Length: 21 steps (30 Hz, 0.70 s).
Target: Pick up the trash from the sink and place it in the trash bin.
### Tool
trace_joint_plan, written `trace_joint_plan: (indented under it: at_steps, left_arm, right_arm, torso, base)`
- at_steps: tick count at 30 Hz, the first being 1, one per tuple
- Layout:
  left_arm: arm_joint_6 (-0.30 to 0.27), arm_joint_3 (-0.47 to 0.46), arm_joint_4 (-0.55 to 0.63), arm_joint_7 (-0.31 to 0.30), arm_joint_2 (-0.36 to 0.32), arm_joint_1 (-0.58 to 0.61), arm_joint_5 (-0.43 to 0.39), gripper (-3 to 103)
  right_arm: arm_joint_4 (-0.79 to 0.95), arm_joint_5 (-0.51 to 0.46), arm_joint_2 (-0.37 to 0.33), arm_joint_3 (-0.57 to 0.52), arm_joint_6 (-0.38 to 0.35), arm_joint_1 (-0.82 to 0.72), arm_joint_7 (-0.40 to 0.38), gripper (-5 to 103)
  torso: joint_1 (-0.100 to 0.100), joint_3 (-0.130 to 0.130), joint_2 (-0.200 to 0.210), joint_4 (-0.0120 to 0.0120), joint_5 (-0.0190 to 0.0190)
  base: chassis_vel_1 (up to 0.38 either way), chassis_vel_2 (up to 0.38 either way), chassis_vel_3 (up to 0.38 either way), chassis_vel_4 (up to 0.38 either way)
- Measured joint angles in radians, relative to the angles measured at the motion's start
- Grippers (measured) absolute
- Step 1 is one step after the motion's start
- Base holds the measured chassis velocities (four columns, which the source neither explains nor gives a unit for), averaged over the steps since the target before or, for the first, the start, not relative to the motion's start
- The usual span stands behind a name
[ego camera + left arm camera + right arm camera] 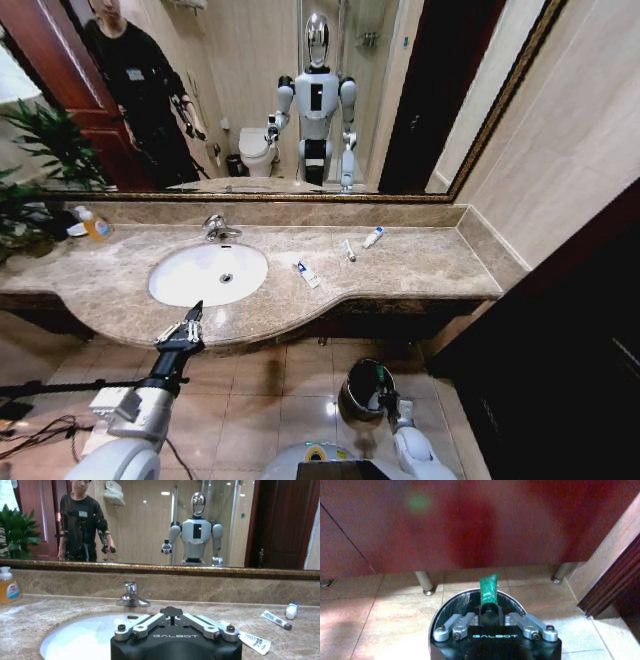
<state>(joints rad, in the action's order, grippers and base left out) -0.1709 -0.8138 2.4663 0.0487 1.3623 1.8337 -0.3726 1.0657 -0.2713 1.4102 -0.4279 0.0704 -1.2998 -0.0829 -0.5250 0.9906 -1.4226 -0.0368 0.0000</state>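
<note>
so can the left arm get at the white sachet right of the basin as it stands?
Probably yes. The left gripper hovers at the counter's front edge by the sink, and bare marble lies between it and the white sachet.

One white oval sink (208, 274) sits in the marble counter (420, 265), with one chrome tap (218, 229) behind it. Three white toiletry items lie on the counter: one flat sachet (308, 273) just beside the basin, one thin tube (349, 251), and one short tube with a blue cap (373, 237). One green tube (488, 588) is clamped in the right gripper (489, 609) above the one dark trash bin (355, 392), which makes four pieces of trash counted. One orange soap bottle (94, 224) stands on the counter. Two grippers are counted, the other being the left gripper (183, 328) at the counter's front edge
</note>
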Motion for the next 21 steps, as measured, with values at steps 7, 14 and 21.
trace_joint_plan:
  at_steps: [7, 14, 21]
  left_arm:
    - [0.000, 0.000, 0.000, 0.000, 0.000, 0.000, 0.000, 0]
    - [0.000, 0.000, 0.000, 0.000, 0.000, 0.000, 0.000, 0]
    - [0.000, 0.000, 0.000, 0.000, 0.000, 0.000, 0.000, 0]
  right_arm:
    - [0.003, 0.004, -0.001, -0.001, 0.008, -0.005, 0.000, 46]
    - [0.008, 0.004, -0.010, -0.002, 0.014, -0.009, -0.002, 73]
    - [0.021, 0.002, -0.010, -0.004, 0.013, -0.010, -0.006, 95]
  torso:
    - [0.000, 0.000, 0.000, 0.0000, 0.0000]
    - [0.000, 0.000, 0.000, 0.0000, 0.0000]
    - [0.000, 0.000, 0.000, 0.0000, 0.0000]
  base:
    - [0.000, 0.000, 0.000, 0.000]
    - [0.000, 0.000, 0.000, 0.000]
    - [0.000, 0.000, 0.000, 0.000]
